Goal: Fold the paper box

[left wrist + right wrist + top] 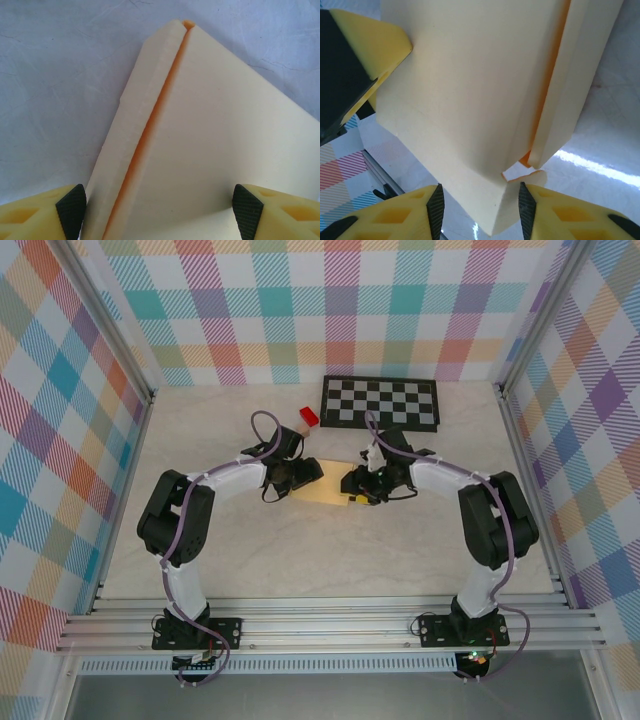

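Paper box (325,490) flat on the table (300,570), near the checkerboard mat (380,403) on its arm-base side; red block (308,418) just beside the mat's left edge, apart from the card. Left gripper (159,212): jaws wide, one pad (71,209) at the edge of the long folded flap, the other over the flat face; I read this as open, bracing rather than pinching. Right gripper (479,202): jaws narrow about the box's opposite corner, where a small orange tab (525,176) curls out; I cannot tell whether the pads actually bite the card. Step in hand, as I judge it: closing that end while the long flap lies down. To do it well I would set the left pads low so the orange seam (150,125) does not spring open; I would move the right jaws along the crease, not across it, feeding the tab inward slowly; thin card buckles if squeezed hard, so light pressure and a short stroke.
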Robot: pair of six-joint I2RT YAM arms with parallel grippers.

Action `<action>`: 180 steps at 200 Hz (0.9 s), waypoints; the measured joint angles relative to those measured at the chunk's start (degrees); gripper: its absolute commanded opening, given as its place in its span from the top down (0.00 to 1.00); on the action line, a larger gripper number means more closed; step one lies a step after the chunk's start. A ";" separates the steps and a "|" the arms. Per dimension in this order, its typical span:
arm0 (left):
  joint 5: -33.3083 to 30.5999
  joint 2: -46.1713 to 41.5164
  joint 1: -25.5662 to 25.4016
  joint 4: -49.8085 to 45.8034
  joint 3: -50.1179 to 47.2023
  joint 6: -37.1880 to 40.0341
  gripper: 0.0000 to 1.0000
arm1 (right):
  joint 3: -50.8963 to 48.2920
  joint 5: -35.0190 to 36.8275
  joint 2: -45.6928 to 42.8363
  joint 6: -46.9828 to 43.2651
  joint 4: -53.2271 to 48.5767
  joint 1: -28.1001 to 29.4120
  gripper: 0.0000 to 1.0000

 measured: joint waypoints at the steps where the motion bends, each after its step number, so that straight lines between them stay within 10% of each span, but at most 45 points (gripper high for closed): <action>1: 0.00 0.00 0.00 0.00 -0.02 -0.02 0.21 | -0.13 0.02 -0.15 0.15 0.11 0.00 0.56; 180: -0.28 -0.04 -0.20 1.44 -1.36 -1.53 0.21 | -6.03 3.02 -2.73 8.31 8.09 2.45 0.46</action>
